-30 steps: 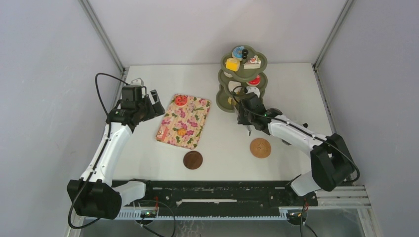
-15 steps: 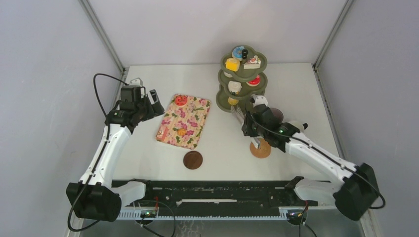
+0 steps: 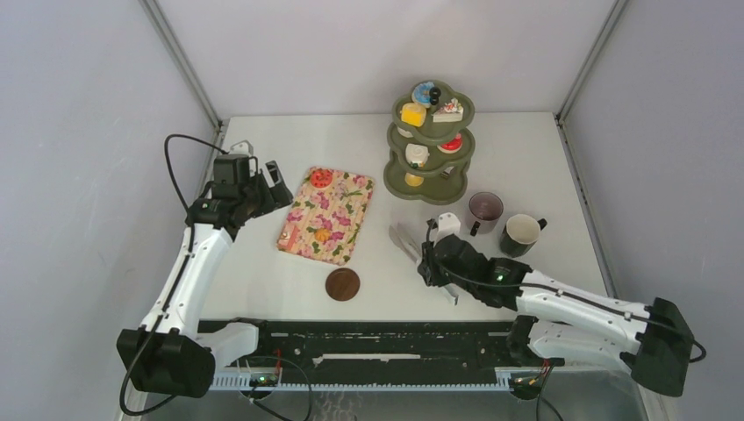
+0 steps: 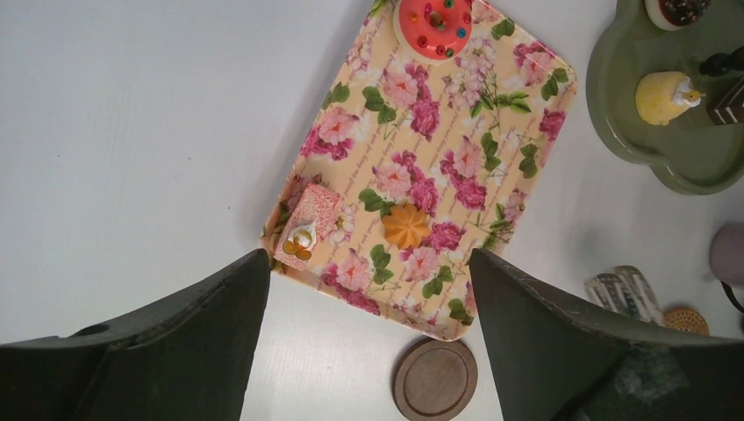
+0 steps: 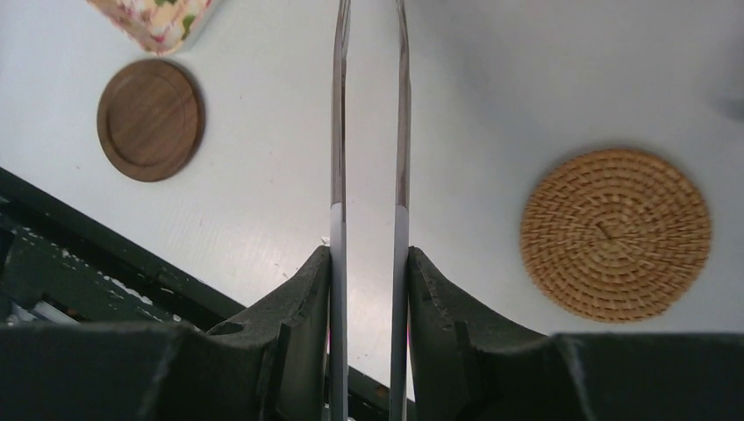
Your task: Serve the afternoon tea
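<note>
My right gripper is shut on the long thin tongs, above the table's front centre; the tongs' arms stand slightly apart with nothing between them. A mauve mug and a dark green mug stand right of it. On the floral tray lie a red donut, an orange pastry and a pink cake slice. More pastries, among them a yellow cube, sit on the green tiered stand. My left gripper hangs open over the tray's left side.
A dark wooden coaster lies in front of the tray. A woven coaster lies under my right arm. Grey walls close in the table on three sides.
My right arm has pulled back from the tiered stand toward the front edge, carrying the tongs, and the two mugs have come into view. The left arm has not moved.
</note>
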Tool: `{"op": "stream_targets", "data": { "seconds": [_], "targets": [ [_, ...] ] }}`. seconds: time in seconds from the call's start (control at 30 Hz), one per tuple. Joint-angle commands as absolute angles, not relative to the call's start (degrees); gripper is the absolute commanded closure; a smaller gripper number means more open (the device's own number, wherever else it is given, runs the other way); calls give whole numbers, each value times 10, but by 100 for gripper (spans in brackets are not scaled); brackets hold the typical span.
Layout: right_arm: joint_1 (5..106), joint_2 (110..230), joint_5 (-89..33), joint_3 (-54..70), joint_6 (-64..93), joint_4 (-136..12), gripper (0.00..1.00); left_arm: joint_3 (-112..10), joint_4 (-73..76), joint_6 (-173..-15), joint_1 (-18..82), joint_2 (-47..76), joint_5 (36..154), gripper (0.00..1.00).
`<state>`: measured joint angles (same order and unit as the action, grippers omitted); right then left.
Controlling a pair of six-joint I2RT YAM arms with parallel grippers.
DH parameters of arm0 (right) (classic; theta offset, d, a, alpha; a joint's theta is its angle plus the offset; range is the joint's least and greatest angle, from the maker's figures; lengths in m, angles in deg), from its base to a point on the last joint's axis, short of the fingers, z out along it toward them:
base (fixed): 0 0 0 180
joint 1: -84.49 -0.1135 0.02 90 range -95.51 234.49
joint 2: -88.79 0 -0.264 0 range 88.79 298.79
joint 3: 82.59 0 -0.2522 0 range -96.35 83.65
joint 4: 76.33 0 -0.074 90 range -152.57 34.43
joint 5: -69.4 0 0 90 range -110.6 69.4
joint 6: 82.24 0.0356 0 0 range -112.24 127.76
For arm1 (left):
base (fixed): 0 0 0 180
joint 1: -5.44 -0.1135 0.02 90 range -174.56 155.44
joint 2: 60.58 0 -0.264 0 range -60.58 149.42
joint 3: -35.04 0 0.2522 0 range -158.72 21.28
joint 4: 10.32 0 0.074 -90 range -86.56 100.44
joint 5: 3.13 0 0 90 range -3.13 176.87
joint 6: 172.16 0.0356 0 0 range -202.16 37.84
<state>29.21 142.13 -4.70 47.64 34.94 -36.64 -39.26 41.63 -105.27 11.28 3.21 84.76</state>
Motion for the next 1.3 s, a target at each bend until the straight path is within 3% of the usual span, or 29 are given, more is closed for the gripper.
{"op": "stream_targets", "data": {
  "seconds": [0.0, 0.27, 0.6, 1.0, 1.07, 1.1, 1.27],
  "targets": [
    [254, 1459, 14, 491, 391, -482, 60, -370, 403, -1064, 110, 7, 864, 12],
    [225, 1562, 73, 495, 409, -568, 61, -365, 407, -1066, 109, 2, 861, 12],
    [223, 1685, 47, 494, 430, -636, 59, -374, 410, -1067, 109, 8, 861, 12],
    [237, 1731, 4, 457, 418, -620, 45, -377, 404, -1066, 109, 18, 871, 12],
    [236, 1722, 6, 436, 407, -593, 31, -378, 405, -1065, 110, 18, 871, 12],
    [236, 1715, 5, 427, 400, -582, 13, -378, 404, -1065, 109, 18, 870, 12],
    [250, 1660, 41, 397, 390, -519, 7, -380, 405, -1065, 117, 19, 863, 12]
  ]
}}
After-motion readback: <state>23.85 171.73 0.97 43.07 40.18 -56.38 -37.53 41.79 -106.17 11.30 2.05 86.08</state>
